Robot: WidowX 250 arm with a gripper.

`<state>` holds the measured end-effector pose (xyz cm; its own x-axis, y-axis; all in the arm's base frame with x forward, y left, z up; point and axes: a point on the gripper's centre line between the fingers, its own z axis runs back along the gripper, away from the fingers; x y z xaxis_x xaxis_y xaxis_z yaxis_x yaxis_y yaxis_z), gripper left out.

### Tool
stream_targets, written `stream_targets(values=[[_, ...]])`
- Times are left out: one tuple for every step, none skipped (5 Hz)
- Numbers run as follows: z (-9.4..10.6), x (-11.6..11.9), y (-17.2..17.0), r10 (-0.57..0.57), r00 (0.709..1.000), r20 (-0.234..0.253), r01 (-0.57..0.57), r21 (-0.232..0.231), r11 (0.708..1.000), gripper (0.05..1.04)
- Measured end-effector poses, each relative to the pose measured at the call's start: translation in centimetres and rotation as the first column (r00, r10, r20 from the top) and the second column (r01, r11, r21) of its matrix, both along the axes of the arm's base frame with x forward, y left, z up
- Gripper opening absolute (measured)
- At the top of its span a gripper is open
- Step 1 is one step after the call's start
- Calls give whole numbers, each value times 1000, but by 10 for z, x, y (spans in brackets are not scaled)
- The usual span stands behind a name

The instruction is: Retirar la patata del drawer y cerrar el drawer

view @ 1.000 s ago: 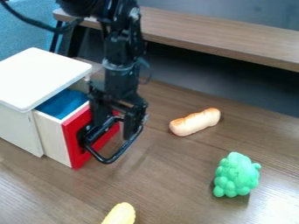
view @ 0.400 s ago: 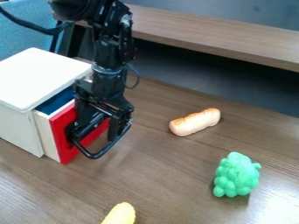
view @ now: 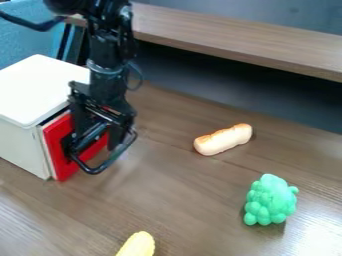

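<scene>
Near: toy corn [view: 137, 245] and green lumpy toy [view: 270, 200] (grapes or broccoli, unclear) on surface [view: 190, 205], well apart fr. drawer; low risk.

Mid-L: drawer [view: 58, 161] nearly shut, narrow gap betw. red front and white cabinet [view: 19, 142]. Pincer [view: 99, 154] is right at the front; it is open. Step judged: final push.

Risks:
1. Push off-centre → drawer may skew and jam, gap left. Cause: load on one side of front.
2. Too much push once seated → cabinet may slide or tip, esp. if light / unfixed.
3. Stop short → task incomplete; last bit of gap is easy to miss.
4. Retreat w/ pincer hooked on front → drawer may be dragged open again. Needs clean release, straight back.

Further R: tan, brown-topped toy roll [view: 224, 139] lies on surface, well apart fr. drawer. Poss. the task's potato, though it looks more like bread; ID uncertain. Wide swing R on exit could knock it.

Far: wooden bench [view: 247, 42] behind arm; bump risk only if withdrawal goes too far back, prob. minor.
</scene>
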<state>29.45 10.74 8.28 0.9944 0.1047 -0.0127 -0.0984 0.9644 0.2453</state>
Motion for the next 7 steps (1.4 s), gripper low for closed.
stream_targets(values=[[2, 1, 8, 3, 1000, 8, -3, 29, 1000, 999], [9, 4, 12, -13, 1000, 4, 12, 162, 987, 999], [0, 5, 8, -37, 999, -6, 38, 162, 986, 999], [-7, 4, -2, -76, 997, 2, 76, 101, 992, 999], [-13, 5, -18, -143, 989, 25, 143, 0, 990, 999], [0, 8, -33, -168, 981, 92, 175, -79, 981, 999], [8, 14, -55, -210, 972, 102, 221, -104, 970, 999]])
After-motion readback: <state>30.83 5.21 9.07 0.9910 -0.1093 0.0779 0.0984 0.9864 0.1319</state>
